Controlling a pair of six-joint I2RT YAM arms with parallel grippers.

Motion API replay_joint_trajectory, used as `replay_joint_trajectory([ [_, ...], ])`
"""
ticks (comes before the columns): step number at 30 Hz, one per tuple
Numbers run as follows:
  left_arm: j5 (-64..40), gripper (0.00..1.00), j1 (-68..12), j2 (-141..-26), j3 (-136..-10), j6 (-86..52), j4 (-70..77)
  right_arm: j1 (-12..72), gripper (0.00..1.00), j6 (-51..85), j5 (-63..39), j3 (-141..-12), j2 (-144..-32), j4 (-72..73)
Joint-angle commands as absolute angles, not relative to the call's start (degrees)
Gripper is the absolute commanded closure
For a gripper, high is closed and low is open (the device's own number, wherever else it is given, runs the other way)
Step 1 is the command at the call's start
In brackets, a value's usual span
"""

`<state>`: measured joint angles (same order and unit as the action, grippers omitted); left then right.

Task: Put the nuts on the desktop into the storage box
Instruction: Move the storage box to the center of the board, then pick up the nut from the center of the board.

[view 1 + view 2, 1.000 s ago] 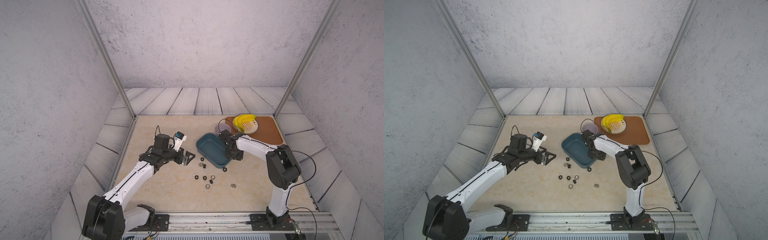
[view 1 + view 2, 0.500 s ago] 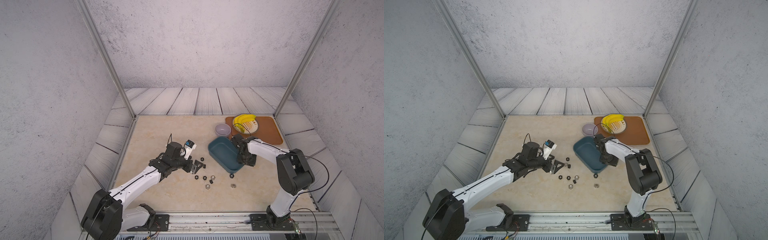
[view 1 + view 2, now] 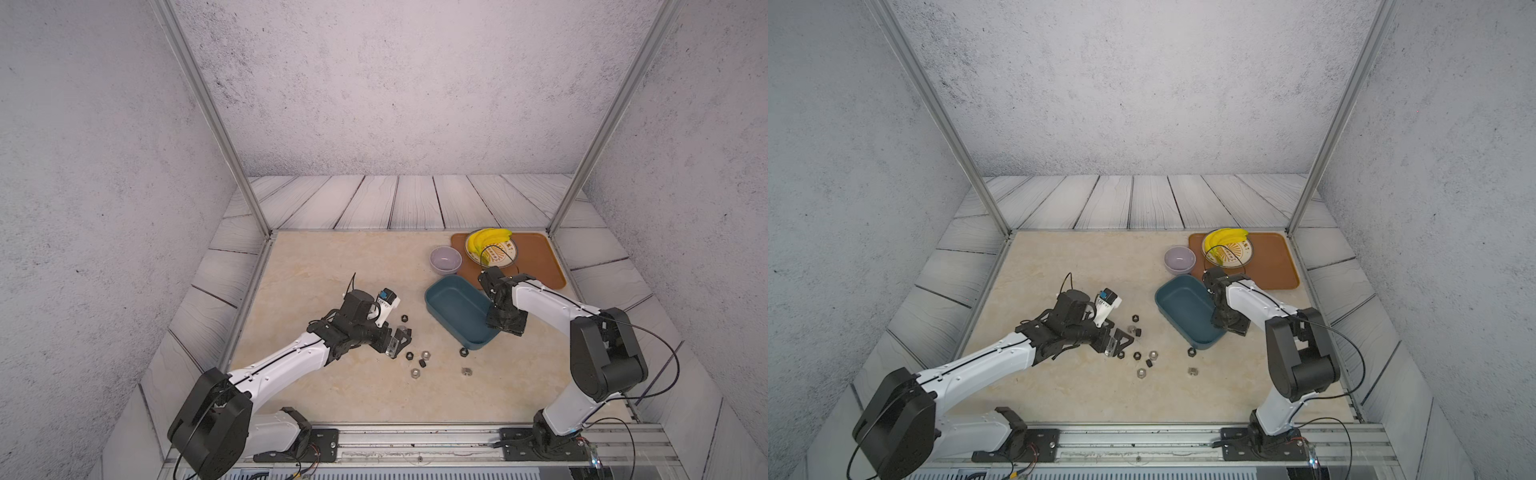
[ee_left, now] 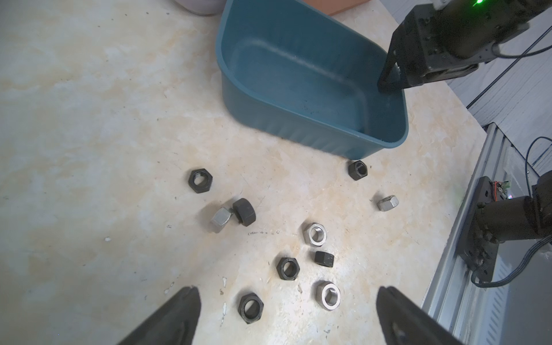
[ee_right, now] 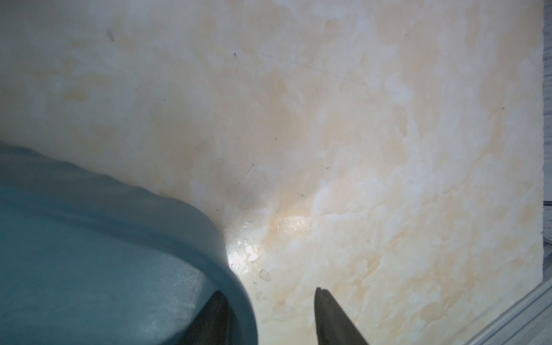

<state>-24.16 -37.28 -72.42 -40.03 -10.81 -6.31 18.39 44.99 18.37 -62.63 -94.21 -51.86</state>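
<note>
The teal storage box (image 3: 453, 307) stands on the beige desktop (image 3: 332, 266), right of centre. My right gripper (image 3: 505, 324) straddles its right rim near the front corner. In the right wrist view one finger lies inside the storage box (image 5: 89, 254) and the other stands clear outside, so the jaws are open. Several black and silvery nuts (image 3: 425, 355) lie scattered in front of and left of the box. My left gripper (image 4: 286, 301) hovers wide open over them, with nothing between its fingers. One black nut (image 4: 357, 170) sits at the box's front corner.
A lilac bowl (image 3: 445, 259) stands just behind the box. An orange-brown tray (image 3: 536, 266) at the back right carries a plate of bananas (image 3: 490, 247). The metal rail (image 3: 415, 440) runs along the front edge. Grey planks surround the desktop.
The storage box slid right and forward with my right gripper at its rim, uncovering the bowl; those jaws have widened. My left arm swung right and down over the nuts.
</note>
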Motion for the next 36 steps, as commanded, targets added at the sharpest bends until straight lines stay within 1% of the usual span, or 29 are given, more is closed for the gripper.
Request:
replay_joint_trajectory([
  [1,-23.9,0.02,-37.9,-73.4,-42.0,-11.6,-7.3,18.2,0.46,44.6,17.5,-63.6,-90.6,-55.7],
  [7,-24.3,0.02,-38.7,-73.6,-44.0,-12.7,-8.9,18.2,0.43,44.5,15.1,-64.6,-84.0,-59.6],
  [12,-22.7,0.02,-38.9,-72.7,-47.1,-17.4,-13.9,19.1,0.41,43.1,9.4,-63.3,-76.5,-61.5],
  [17,-22.9,0.02,-38.9,-73.1,-51.9,-21.0,-24.5,22.7,0.37,40.5,2.7,-59.7,-69.9,-62.2],
  [21,-24.9,0.02,-39.0,-73.1,-54.5,-23.4,-29.6,28.2,0.33,39.1,-1.9,-56.7,-65.7,-62.2],
  [25,-22.5,0.02,-39.0,-72.4,-56.4,-26.1,-33.4,31.5,0.31,39.9,-7.7,-53.2,-64.6,-61.9],
  [28,-22.0,0.02,-39.0,-72.8,-57.5,-27.7,-35.4,34.4,0.31,40.8,-12.3,-50.0,-64.3,-58.7],
  [36,-23.1,0.02,-39.0,-75.1,-58.0,-31.2,-38.5,38.5,0.3,41.2,-13.4,-44.9,-66.4,-50.4],
])
